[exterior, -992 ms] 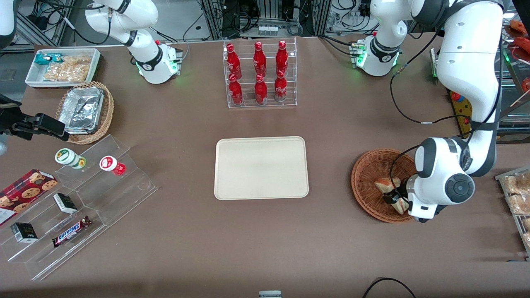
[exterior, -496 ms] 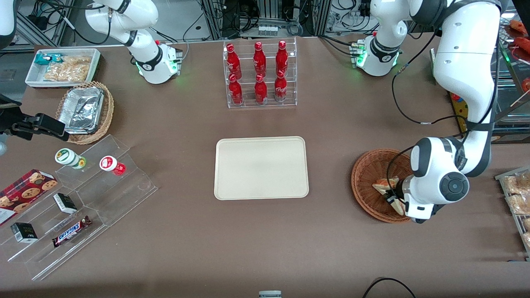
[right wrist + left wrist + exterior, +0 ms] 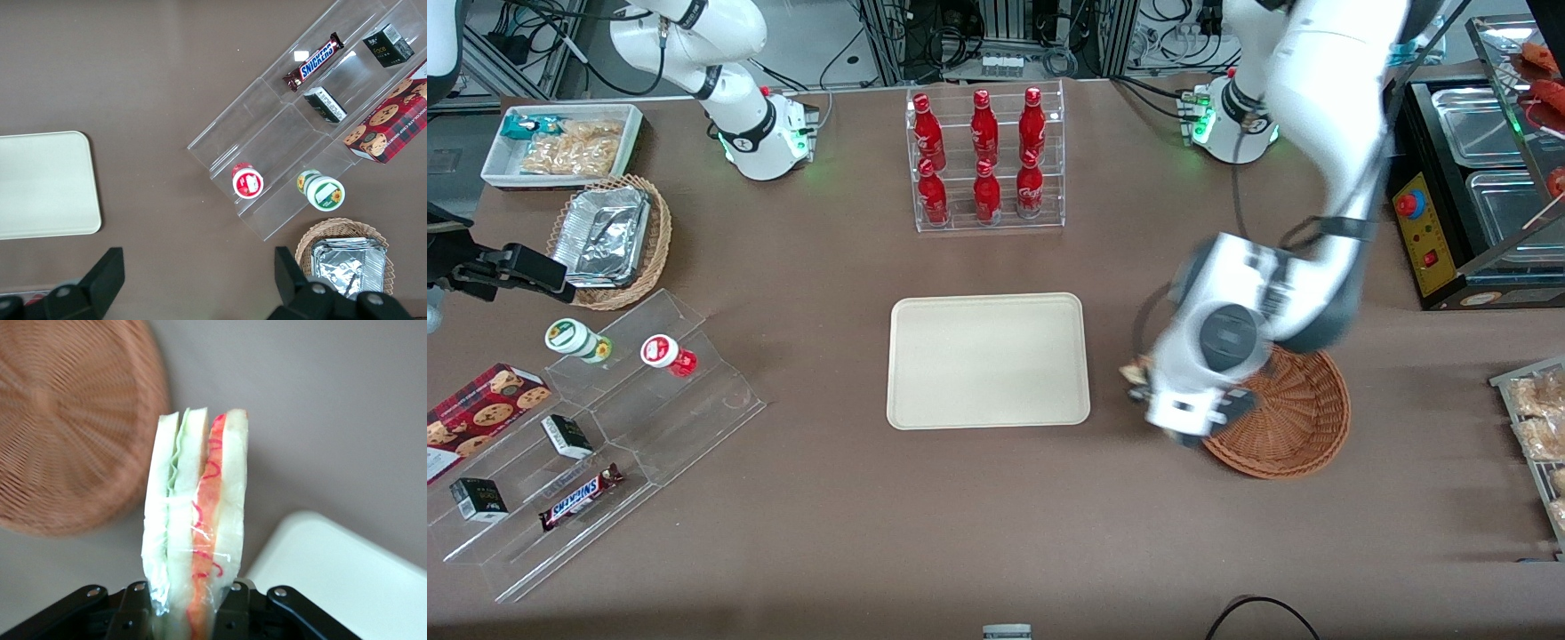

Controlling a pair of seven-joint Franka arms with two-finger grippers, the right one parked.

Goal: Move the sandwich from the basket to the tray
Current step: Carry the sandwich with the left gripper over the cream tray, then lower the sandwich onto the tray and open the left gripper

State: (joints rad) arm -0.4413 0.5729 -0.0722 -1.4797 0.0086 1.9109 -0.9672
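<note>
Within the last second the clear-wrapped triangular sandwich of white bread with green and red-orange filling (image 3: 195, 520) had left the round reddish-brown wicker basket (image 3: 1294, 418), where it had been lying with the arm reaching down to it. The left arm's gripper (image 3: 190, 603) pinched the sandwich at its base, the black fingers (image 3: 233, 603) pressed against both bread faces, the wedge standing upright between them. In the front view the gripper (image 3: 1143, 382) hung above bare table between the basket and the flat cream-beige rectangular tray (image 3: 988, 360), and the basket lay empty. The pick appeared done; the carry looked roughly halfway, with lowering and release onto the tray left.
</note>
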